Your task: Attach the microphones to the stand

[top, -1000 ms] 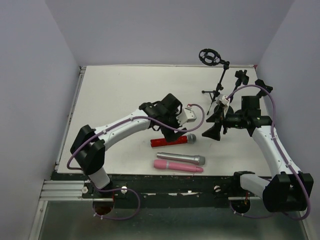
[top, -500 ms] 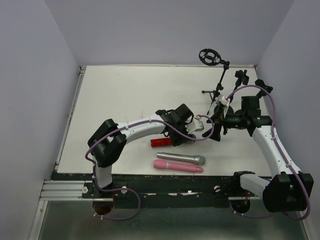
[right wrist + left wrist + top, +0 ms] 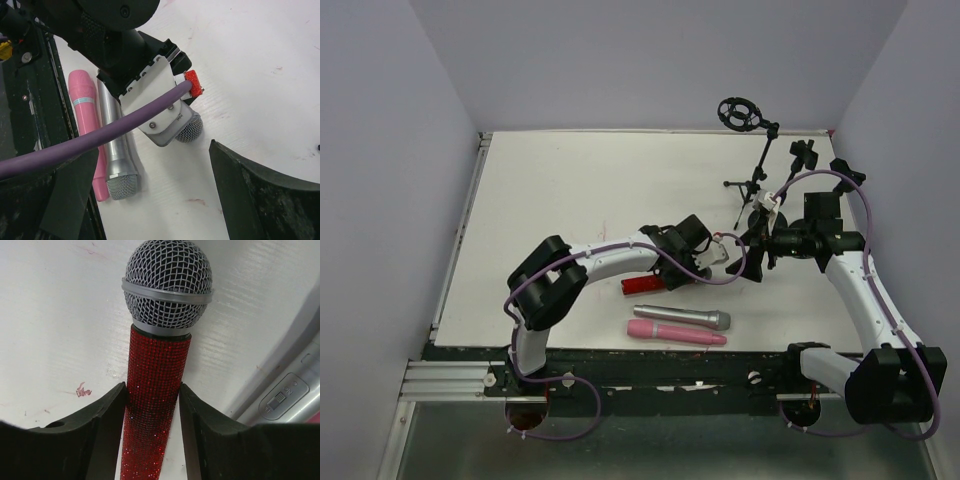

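Observation:
The glittery red microphone (image 3: 155,370) with its silver mesh head lies on the white table. My left gripper (image 3: 152,387) is shut on its handle, a black pad touching each side; in the top view this gripper (image 3: 695,272) covers the head and only the red tail (image 3: 642,286) shows. The silver-grey microphone (image 3: 680,317) and the pink microphone (image 3: 675,333) lie side by side nearer the front edge. The stand (image 3: 750,185) rises at the back right with a round mount (image 3: 739,113). My right gripper (image 3: 752,255) hovers open just right of the left one.
Two more black clip holders (image 3: 804,152) sit near the right wall behind the right arm. The left arm's purple cable (image 3: 100,135) crosses the right wrist view above the silver-grey microphone (image 3: 114,150) and the pink one (image 3: 85,110). The table's black front edge (image 3: 620,355) is close to the pink microphone.
My left arm has reached right and down over the red microphone, and its jaws have narrowed onto the handle. The right arm has barely moved.

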